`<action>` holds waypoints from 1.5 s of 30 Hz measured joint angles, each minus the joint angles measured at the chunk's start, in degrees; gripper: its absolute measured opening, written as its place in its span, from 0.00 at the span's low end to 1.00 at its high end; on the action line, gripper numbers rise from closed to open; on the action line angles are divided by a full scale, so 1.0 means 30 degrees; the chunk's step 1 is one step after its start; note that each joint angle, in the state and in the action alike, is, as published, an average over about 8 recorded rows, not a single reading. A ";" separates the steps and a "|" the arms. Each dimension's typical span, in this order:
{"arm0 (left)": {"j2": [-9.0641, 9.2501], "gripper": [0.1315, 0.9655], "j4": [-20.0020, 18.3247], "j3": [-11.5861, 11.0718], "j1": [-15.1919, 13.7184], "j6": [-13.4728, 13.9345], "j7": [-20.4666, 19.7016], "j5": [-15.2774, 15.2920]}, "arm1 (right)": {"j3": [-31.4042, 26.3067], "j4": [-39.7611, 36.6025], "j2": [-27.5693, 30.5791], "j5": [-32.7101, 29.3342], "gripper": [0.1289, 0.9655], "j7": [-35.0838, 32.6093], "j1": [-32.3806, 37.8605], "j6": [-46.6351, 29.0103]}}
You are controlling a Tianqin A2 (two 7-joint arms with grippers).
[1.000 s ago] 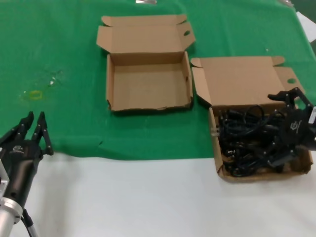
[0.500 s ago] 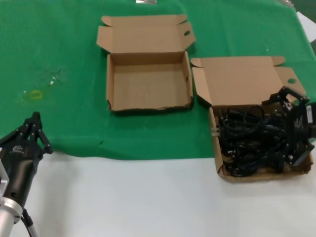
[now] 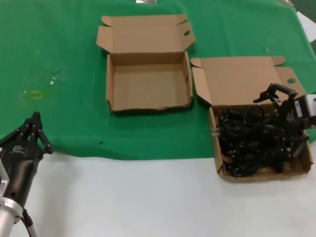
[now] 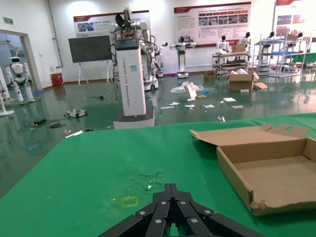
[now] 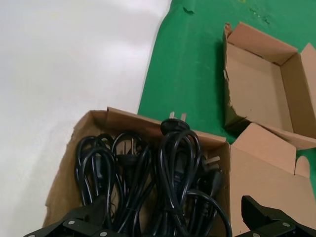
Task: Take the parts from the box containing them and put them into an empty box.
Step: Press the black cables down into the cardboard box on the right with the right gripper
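Note:
Several coiled black power cords, the parts (image 3: 247, 143) (image 5: 168, 168), fill the brown box containing them (image 3: 266, 174) (image 5: 64, 173) at the right, its lid folded back. My right gripper (image 3: 279, 123) (image 5: 170, 217) hangs open over the right side of that pile, one finger on each side of the cords and nothing held. The empty box (image 3: 148, 86) (image 5: 256, 89) (image 4: 276, 177) stands open farther back, left of the full one. My left gripper (image 3: 34, 128) (image 4: 171, 186) hangs shut and empty at the near left, above the edge of the green cloth.
A green cloth (image 3: 59, 49) covers the far half of the table and bare white tabletop (image 3: 148, 197) the near half. The two boxes stand a few centimetres apart. A small yellow mark (image 3: 34, 94) sits on the cloth ahead of the left gripper.
The left gripper's fingers closed about a second ago and have stayed still since. The right gripper turned and shifted slightly left over the cords, its fingers staying spread.

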 joint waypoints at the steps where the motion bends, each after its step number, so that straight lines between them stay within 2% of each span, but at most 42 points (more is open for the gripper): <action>1: 0.0000 0.01 0.0000 0.0000 0.0000 0.0000 0.0000 0.0000 | -0.0039 -0.0437 -0.0185 -0.0083 1.00 -0.0254 0.0211 -0.0039; 11: 0.0000 0.01 0.0000 0.0000 0.0000 0.0000 0.0000 0.0000 | -0.0054 -0.3846 -0.1495 -0.0583 0.99 -0.2264 0.1736 0.0081; 14: 0.0000 0.01 0.0000 0.0000 0.0000 0.0000 0.0000 0.0000 | 0.0006 -0.4201 -0.1619 -0.0652 0.98 -0.2475 0.1836 0.0169; 23: 0.0000 0.01 0.0000 0.0000 0.0000 0.0000 0.0000 0.0000 | 0.0196 -0.4312 -0.1663 -0.0747 0.88 -0.2491 0.1567 0.0399; 31: 0.0000 0.01 0.0000 0.0000 0.0000 0.0000 0.0000 -0.0001 | 0.0245 -0.4349 -0.1784 -0.0871 0.69 -0.2436 0.1519 0.0513; 35: 0.0000 0.01 0.0000 0.0000 0.0000 0.0000 0.0000 -0.0001 | 0.0243 -0.4433 -0.1883 -0.0949 0.69 -0.2470 0.1598 0.0562; 43: 0.0000 0.01 0.0000 0.0000 0.0000 0.0000 0.0000 -0.0001 | 0.0244 -0.4589 -0.1973 -0.1068 0.43 -0.2660 0.1612 0.0691; 45: 0.0000 0.01 0.0000 0.0000 0.0000 0.0000 0.0000 -0.0001 | 0.0251 -0.4590 -0.1964 -0.1082 0.40 -0.2695 0.1556 0.0721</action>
